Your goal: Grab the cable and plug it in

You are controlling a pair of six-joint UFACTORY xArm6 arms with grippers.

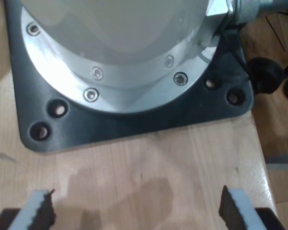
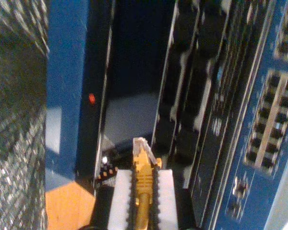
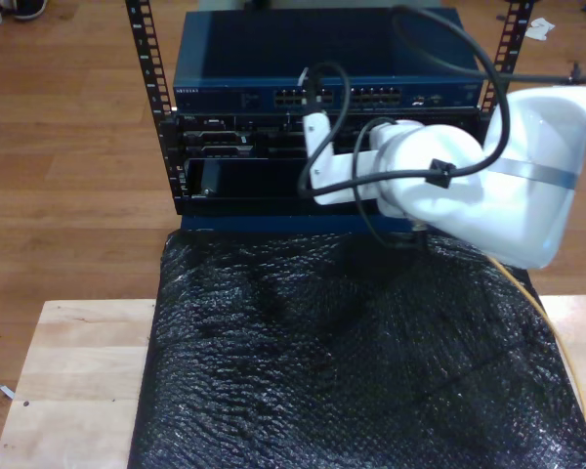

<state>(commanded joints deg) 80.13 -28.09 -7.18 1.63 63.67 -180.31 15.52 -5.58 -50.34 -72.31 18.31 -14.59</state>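
my second gripper [image 2: 143, 191] is clenching the cable [image 2: 143, 184] between its two white pads [image 2: 121, 196], jaws pressed tight against both sides of the yellow-orange boot. the cable is looking thin and ribbed where the pads are biting it, and its small clear plastic plug [image 2: 141, 145] is poking out just past the fingertips, pale and see-through. that plug tip is hanging right in front of the dark face of the rack equipment [image 2: 182, 96], close to a row of ports but not yet seated in any that i can make out. a blue switch panel [image 2: 273, 110] with blocks of sockets is sitting alongside.

in the exterior view the white arm [image 3: 469, 191] is reaching over the black bubble-wrap mat [image 3: 352, 352] toward the rack [image 3: 317, 107], and a stretch of the cable is trailing down near the exterior view's right edge.

my first gripper [image 1: 134, 211] is standing released, jaws wide apart with nothing between them, hovering over the wooden worktop [image 1: 149, 172] just beside a black base plate [image 1: 134, 122] carrying a bolted silver arm base [image 1: 110, 52].
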